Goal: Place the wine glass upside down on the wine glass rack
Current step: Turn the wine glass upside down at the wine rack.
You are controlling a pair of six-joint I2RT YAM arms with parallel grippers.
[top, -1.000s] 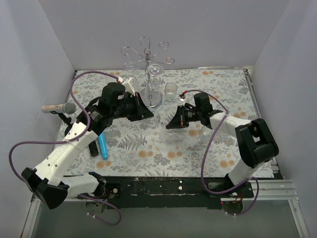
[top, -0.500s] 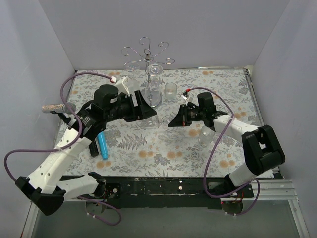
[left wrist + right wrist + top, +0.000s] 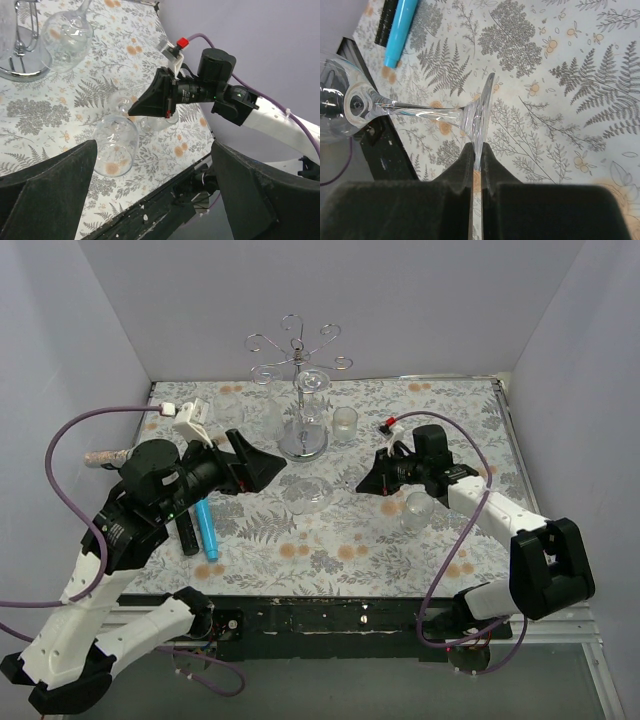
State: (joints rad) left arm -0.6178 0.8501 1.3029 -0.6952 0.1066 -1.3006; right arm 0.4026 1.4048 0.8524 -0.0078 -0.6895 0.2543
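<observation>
Right wrist: one wine glass [image 3: 412, 109], one blue marker [image 3: 402, 31].

Clear wine glass [image 3: 420, 109] lies horiz., foot rim pinched btwn right fingers [image 3: 462, 170], bowl pointing left. Wine glass rack [image 3: 303, 447], shiny silver wire w/ round base & curled arms, stands upright at far centre of tabletop [image 3: 450, 410].
</observation>
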